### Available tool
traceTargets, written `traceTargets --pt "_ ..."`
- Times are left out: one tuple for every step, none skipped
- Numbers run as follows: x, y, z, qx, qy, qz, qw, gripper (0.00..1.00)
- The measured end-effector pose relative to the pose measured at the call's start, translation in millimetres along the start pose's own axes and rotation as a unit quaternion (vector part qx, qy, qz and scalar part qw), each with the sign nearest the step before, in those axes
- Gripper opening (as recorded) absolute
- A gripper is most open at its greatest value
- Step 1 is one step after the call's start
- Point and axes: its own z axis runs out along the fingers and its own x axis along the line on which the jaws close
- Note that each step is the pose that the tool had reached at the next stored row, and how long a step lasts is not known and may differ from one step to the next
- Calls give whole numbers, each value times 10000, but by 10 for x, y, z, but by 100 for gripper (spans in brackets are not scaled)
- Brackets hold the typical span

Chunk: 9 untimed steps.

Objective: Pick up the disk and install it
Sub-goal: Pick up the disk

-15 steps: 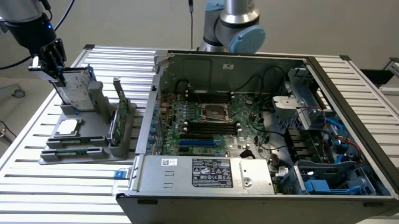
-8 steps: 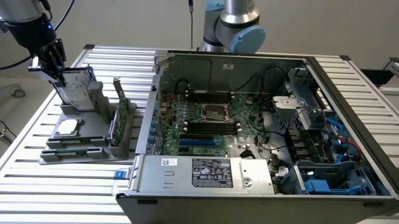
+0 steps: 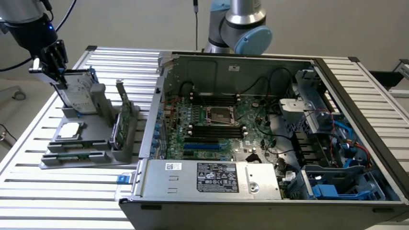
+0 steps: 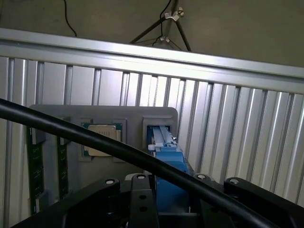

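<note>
At the exterior view's left, your pincer [image 3: 57, 76] is clenched on the disk [image 3: 80, 93], which stands tilted in the grey holder [image 3: 89, 153]; a skewed lift could jam it in its slot.

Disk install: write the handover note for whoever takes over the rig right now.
End effector: appears closed on the top edge of the silver-grey rectangular disk in its blue plastic carrier frame.
Disk: upright, lower end in a slot of the grey plastic holder tray, to the exterior view's left of the open black computer case.
Done: disk grasped.
Left: disk not yet out of the holder, not yet installed in the case.
</note>
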Motion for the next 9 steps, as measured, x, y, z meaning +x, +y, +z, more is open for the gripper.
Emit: traceTargets --pt "0 0 0 0 0 0 10000 33" --pt "0 0 -1 0 0 0 10000 33" --pt "0 1 -5 0 0 0 10000 33" --pt "0 0 -13 -1 0 0 10000 33" --pt "-1 0 -27 -2 0 0 10000 33" --pt "-1 0 -47 -3 0 0 10000 33" --pt "-1 0 -76 -5 0 0 10000 33" --pt "-2 0 -116 -6 -1 0 10000 33" --pt "-3 0 -161 -7 -1 0 10000 33"
